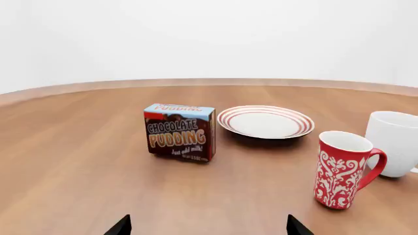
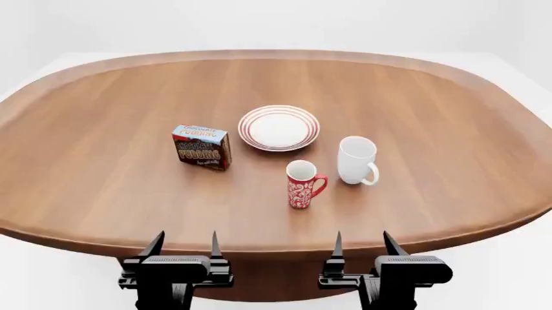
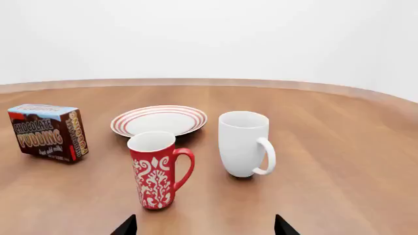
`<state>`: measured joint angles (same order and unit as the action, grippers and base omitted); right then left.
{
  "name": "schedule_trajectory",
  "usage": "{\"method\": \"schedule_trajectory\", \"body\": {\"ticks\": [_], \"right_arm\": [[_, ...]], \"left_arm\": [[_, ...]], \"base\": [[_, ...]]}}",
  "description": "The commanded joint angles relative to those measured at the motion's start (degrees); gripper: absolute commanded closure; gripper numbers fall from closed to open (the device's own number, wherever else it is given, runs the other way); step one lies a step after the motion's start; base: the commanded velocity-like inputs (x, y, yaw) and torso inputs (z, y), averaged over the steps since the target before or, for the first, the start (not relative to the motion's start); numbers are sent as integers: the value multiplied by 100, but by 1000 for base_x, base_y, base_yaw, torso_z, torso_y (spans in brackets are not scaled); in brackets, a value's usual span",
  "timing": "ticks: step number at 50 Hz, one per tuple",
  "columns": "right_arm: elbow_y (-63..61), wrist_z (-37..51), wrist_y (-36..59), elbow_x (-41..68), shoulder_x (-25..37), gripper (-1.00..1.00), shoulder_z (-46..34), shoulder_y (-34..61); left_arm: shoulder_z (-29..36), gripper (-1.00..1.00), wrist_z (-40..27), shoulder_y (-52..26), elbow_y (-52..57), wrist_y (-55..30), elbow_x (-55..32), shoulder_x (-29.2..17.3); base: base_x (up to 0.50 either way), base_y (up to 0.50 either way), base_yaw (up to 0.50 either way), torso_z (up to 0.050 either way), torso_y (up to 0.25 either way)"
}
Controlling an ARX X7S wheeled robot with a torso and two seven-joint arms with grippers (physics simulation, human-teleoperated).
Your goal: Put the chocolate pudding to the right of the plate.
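A red patterned mug (image 2: 301, 185) is standing upright on the wooden table (image 2: 448, 110), and a white mug (image 2: 356, 160) is sitting near it at its two o'clock.

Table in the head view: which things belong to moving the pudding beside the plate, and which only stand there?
For the job: chocolate pudding; plate.
Only standing there: red patterned mug; white mug; both right of the pudding.
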<state>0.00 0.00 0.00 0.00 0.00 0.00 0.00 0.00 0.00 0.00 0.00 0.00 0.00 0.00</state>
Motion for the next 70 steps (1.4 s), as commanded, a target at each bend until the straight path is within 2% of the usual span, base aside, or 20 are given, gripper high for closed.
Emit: {"method": "schedule_trajectory", "body": {"ticks": [1, 10, 12, 26, 47, 49, 52, 54, 56, 57, 58, 61, 66, 70], "right_arm": [[12, 144, -11, 84, 86, -100, -95, -5], [-5, 301, 16, 306, 240, -100, -285, 0], [67, 431, -47, 49, 282, -100, -430, 0], [78, 605, -20, 155, 399, -100, -562, 25], [-93, 949, 151, 63, 533, -100, -741, 29], [-716, 913, 1022, 459, 507, -100, -592, 43], [-1507, 987, 1925, 404, 604, -100, -684, 75], [-2593, 848, 2937, 629, 742, -100, -726, 215], [-3054, 929, 3427, 636, 773, -100, -697, 403], [-3556, 968, 4250, 757, 794, -100, -616, 702], [-3717, 1031, 4582, 742, 817, -100, -603, 860], [-4597, 1019, 6567, 1225, 701, -100, -100, 1884], [-5167, 1060, 7326, 1305, 886, -100, -279, 2544], [-5177, 1072, 7274, 1321, 881, -100, -291, 2531]], "left_arm": [[137, -100, -125, 33, 2, 53, -21, -94], [325, -100, -328, 25, -21, 96, -122, -250], [358, -100, -361, 24, -28, 111, -131, -273], [505, -100, -518, 12, -44, 133, -240, -398], [694, -100, -731, 15, -38, 177, -281, -537], [695, -100, -816, 68, 297, -224, -259, -562], [769, -100, -890, 65, 1454, -1384, -216, -641], [744, -100, -913, -341, 2675, -2899, -335, -701], [843, -100, -917, -654, 3198, -3474, -234, -801], [894, -100, -887, -932, 3518, -4008, -212, -855], [908, -100, -875, -1103, 3710, -4303, -212, -875], [881, -100, -749, -1885, 4422, -5647, -365, -881], [730, -100, -683, -2300, 4603, -6108, -512, -815], [816, -100, -739, -2151, 4474, -5799, -443, -877]], "base": [[0, 0, 0, 0, 0], [0, 0, 0, 0, 0], [0, 125, 0, 0, 0], [0, 488, 0, 0, 0], [0, 100, 0, 0, 0], [0, 0, 0, 0, 0], [0, 0, 0, 0, 0], [0, 0, 0, 0, 0], [0, 0, 0, 0, 0], [0, 0, 0, 0, 0], [0, 0, 0, 0, 0], [0, 0, 0, 0, 0], [0, 0, 0, 0, 0], [0, 0, 0, 0, 0]]}}
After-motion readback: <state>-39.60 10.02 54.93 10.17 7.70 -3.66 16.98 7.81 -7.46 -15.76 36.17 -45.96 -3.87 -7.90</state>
